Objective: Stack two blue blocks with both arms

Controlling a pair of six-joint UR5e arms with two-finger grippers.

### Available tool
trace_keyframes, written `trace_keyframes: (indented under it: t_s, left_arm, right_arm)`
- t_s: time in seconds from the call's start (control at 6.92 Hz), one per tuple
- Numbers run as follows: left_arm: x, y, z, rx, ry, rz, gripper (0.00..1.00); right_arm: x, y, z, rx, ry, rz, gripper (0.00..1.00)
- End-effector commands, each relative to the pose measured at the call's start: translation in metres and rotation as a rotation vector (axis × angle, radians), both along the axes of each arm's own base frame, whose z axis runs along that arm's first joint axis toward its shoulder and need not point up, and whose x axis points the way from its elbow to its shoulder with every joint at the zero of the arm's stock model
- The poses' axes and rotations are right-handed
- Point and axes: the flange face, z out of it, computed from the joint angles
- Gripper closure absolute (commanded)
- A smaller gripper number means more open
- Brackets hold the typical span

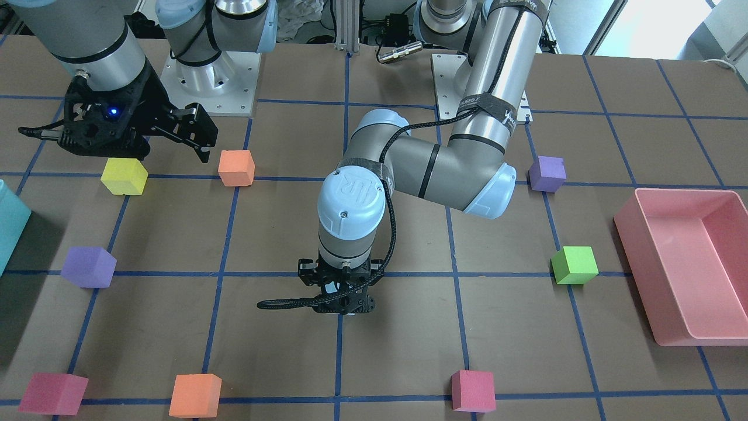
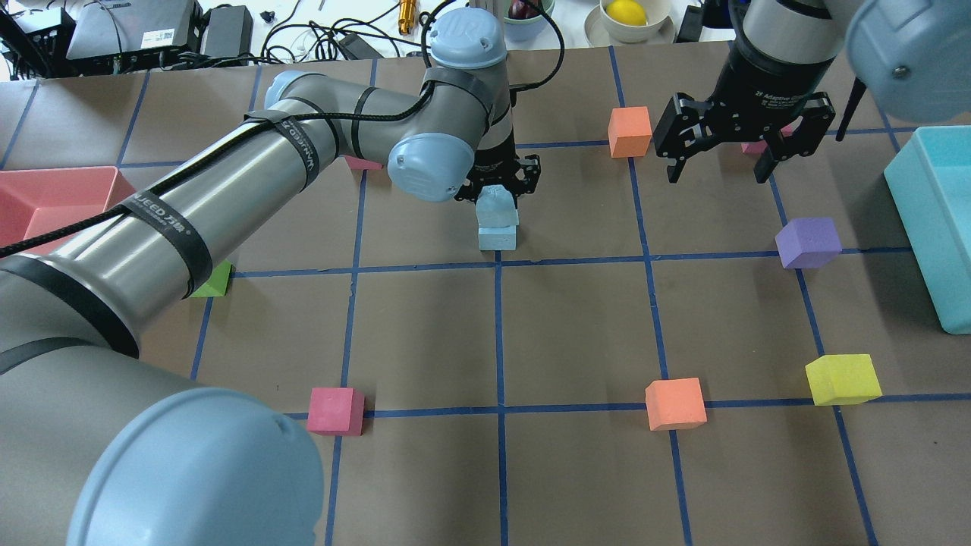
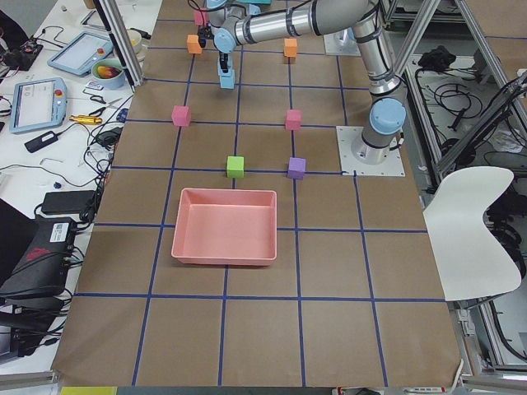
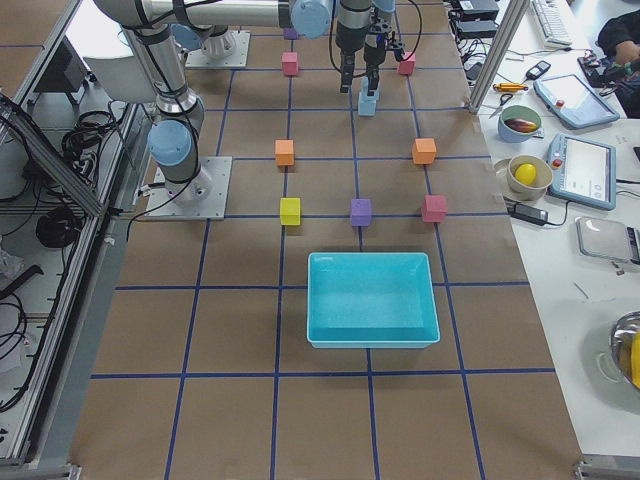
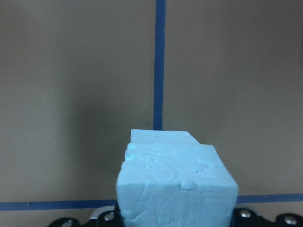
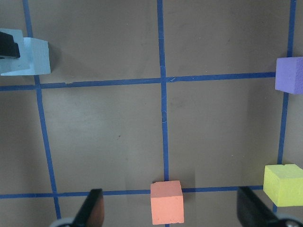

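My left gripper [image 2: 497, 186] is shut on a pale blue block [image 2: 495, 206] and holds it upright directly over the second blue block [image 2: 497, 237], which lies on the table by a tape crossing. The two look to be touching. In the left wrist view the held block [image 5: 177, 184] fills the lower middle. In the front view the left gripper [image 1: 342, 304] hides both blocks. My right gripper [image 2: 713, 171] is open and empty, hovering well to the right of the stack. The right wrist view shows the stack [image 6: 28, 56] at the top left.
A teal bin [image 2: 941, 227] stands at the right edge, a pink bin [image 1: 684, 263] on the robot's left. Loose cubes lie around: orange [image 2: 630, 130] beside the right gripper, purple [image 2: 808, 243], yellow [image 2: 842, 379], orange [image 2: 675, 403], pink [image 2: 335, 409], green [image 1: 575, 264].
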Motion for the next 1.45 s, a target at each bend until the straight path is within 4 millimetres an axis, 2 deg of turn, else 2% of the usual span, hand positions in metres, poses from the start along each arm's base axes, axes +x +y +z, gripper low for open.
trace_keyframes:
  t_s: [0.0, 0.14, 0.29, 0.58, 0.87, 1.16, 1.3]
  left_arm:
    - [0.0, 0.001, -0.007, 0.017, -0.015, -0.003, 0.93]
    - [0.001, 0.001, -0.009, 0.017, -0.02, -0.001, 0.57]
    - [0.001, 0.002, -0.012, 0.02, -0.022, 0.005, 0.44]
    - [0.0, 0.001, -0.016, 0.02, -0.02, 0.008, 0.39]
    - [-0.003, 0.002, -0.015, 0.022, -0.014, 0.05, 0.22]
    - [-0.005, 0.007, 0.015, -0.009, 0.003, 0.06, 0.08]
    - [0.005, 0.006, 0.041, -0.029, 0.013, 0.069, 0.03]
  right_arm:
    - [-0.004, -0.001, 0.012, 0.005, 0.035, 0.002, 0.0]
    - [-0.003, 0.001, 0.015, -0.001, 0.028, 0.0, 0.0]
    - [-0.002, 0.001, 0.014, 0.001, 0.026, 0.003, 0.0]
    - [-0.003, -0.001, 0.014, -0.008, 0.035, -0.009, 0.0]
    - [-0.002, 0.0, 0.014, -0.007, 0.032, -0.013, 0.0]
    - [0.001, 0.001, 0.011, -0.004, 0.023, -0.011, 0.0]
    - [0.001, 0.001, 0.01, -0.002, 0.023, -0.011, 0.0]
